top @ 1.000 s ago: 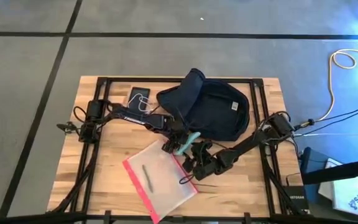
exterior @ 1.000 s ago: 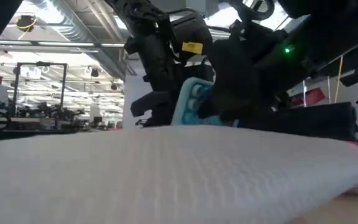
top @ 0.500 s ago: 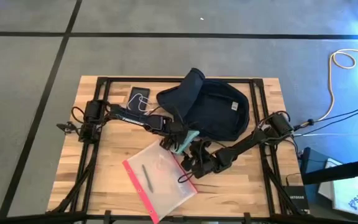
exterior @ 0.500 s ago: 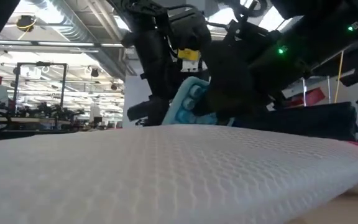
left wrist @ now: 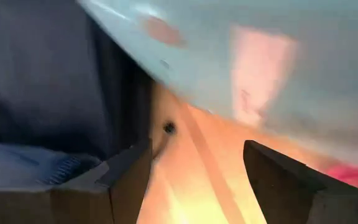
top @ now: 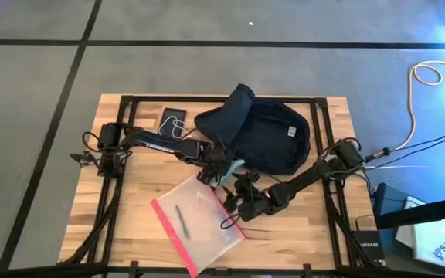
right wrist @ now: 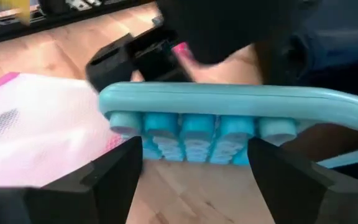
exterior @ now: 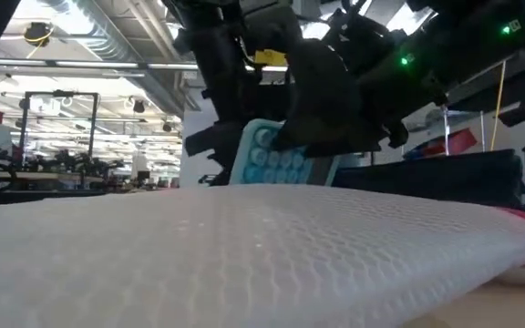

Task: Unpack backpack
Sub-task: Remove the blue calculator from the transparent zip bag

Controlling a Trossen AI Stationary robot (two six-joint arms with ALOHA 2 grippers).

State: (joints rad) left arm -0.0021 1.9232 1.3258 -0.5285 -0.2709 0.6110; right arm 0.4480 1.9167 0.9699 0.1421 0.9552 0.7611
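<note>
The only lettering that reads is "NETGEAR", white on a black box (top: 368,245) beside the table's right edge.

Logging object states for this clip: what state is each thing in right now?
Backpack: lying on the table, top flap open.
Blue tray: up on edge between the two claws.
Pouch: flat on the table, pen inside.
Left claw: at the tray, by the backpack.
Right claw: open, facing the tray.
</note>
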